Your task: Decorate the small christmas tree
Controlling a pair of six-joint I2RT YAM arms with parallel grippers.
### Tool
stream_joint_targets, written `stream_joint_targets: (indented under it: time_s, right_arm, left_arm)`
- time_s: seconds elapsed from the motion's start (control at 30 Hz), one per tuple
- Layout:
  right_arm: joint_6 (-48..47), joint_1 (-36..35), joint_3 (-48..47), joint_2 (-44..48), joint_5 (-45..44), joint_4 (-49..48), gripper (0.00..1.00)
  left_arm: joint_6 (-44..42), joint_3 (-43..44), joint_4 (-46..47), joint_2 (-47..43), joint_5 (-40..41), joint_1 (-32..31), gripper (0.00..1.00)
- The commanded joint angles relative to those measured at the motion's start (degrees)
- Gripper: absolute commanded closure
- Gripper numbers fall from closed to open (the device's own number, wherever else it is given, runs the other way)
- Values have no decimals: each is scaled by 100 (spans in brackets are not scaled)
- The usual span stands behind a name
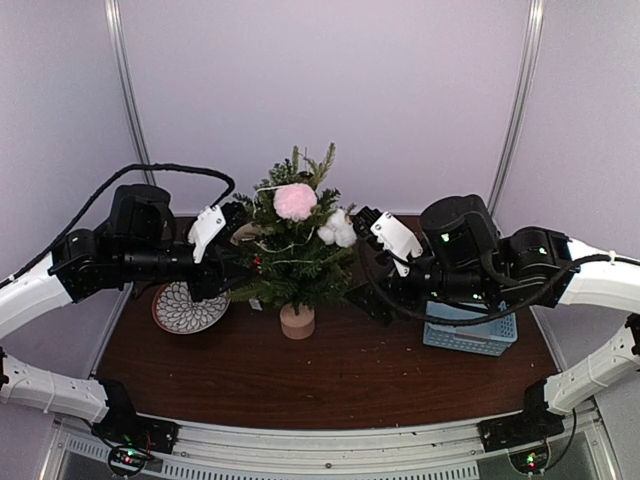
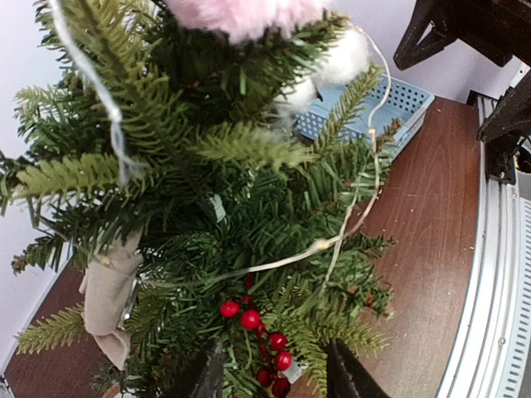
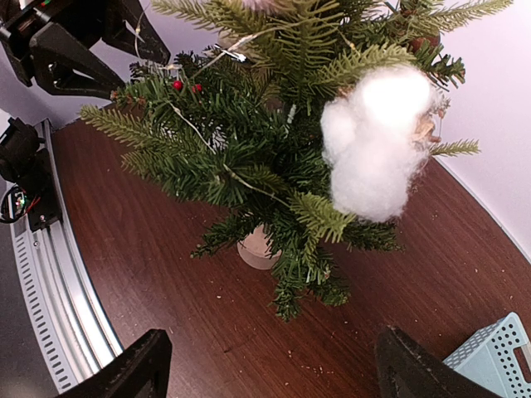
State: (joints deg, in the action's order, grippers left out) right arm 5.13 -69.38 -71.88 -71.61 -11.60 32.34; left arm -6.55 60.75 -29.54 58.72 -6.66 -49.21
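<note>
Small christmas tree (image 1: 290, 250), patterned plate (image 1: 186, 310) left, blue basket (image 1: 470, 338) right, contents hidden

The small christmas tree (image 1: 300, 250) hides the left gripper (image 1: 240, 262) tips; basket (image 1: 472, 340) half-covered.

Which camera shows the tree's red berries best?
The left wrist view: the red berries sit close up, each one distinct. The right wrist view shows only two tiny dots; the top view, a faint red speck.
</note>
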Motion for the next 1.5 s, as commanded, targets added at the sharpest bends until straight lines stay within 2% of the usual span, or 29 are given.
stream_joint_targets:
  time_s: [0.0,0.1,0.3,0.4,0.47,0.63,0.73,0.87,0.97,1.13,1.27,1.47]
  right_arm:
    - [-3,30,-98,86,-53,-57,12]
    - [13,30,-98,101,-78,-60,11]
    - [54,92,-101,168,-115,-85,9]
    - [65,150,-141,222,-164,-66,5]
    - [89,220,-151,275,-176,-46,1]
    - [252,561,-192,457,-166,106,0]
    - [436,976,-187,635,12,173,1]
    - [644,1605,-173,861,196,282,1]
    - [981,2319,-241,928,447,574,1]
    - [1372,3148,-98,1168,725,730,1]
    - [1632,3722,157,1311,1042,742,0]
    - [1728,4287,789,1511,1363,547,0]
  left_arm:
    - [-96,250,26,-81,92,8,52]
    - [30,221,51,-231,278,16,44]
    - [472,244,-168,-573,448,21,16]
    - [728,442,-403,-653,573,17,3]
    - [983,627,-573,-645,808,36,2]
    - [1516,1127,-951,-483,981,446,2]
    - [1955,1814,-1591,0,781,1064,2]
    - [2092,2470,-2247,599,461,1897,2]
    - [2145,2359,-2149,686,444,2242,2]
    - [2708,2029,-1998,704,-209,3328,2]
    - [2858,1814,-2372,996,-273,3946,2]
    - [3146,946,-2393,1030,-165,4192,2]
